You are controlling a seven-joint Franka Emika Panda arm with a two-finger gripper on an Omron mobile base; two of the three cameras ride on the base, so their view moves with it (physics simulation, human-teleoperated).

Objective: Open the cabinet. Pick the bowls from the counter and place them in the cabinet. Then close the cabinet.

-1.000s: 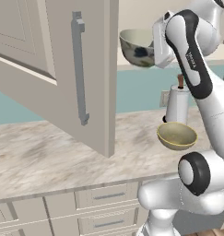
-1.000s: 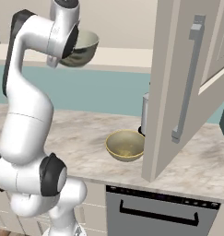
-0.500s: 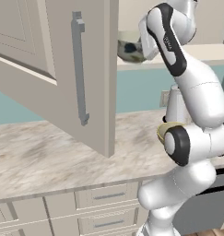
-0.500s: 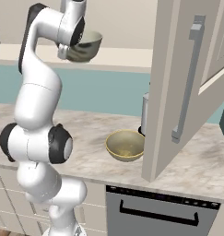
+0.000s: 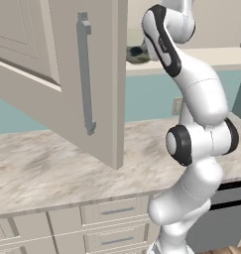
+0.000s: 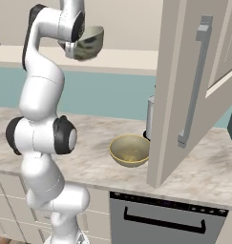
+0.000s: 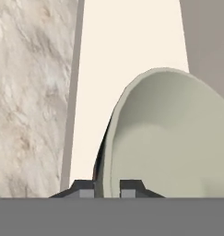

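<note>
Up high, the grey-white bowl hangs level with the cabinet's shelf, its rim pinched between the end effector's two fingertips, one inside the wall and one outside. The tan bowl sits on the tabletop below, just beside the open door and its bar handle.

As I judge it, the step in hand is setting the first bowl inside. To do it well, the arm should carry the bowl further over the shelf, bring it level, lower it until its foot rests, and only then release; letting go near the shelf's edge risks a drop onto the tabletop.

From the right base view, the held bowl shows in part, tilted, with the tan one beneath. From the left base view the other door fills the foreground and the bowl peeks out behind the arm. The hand view alone shows the grip itself and the pale shelf ahead.
</note>
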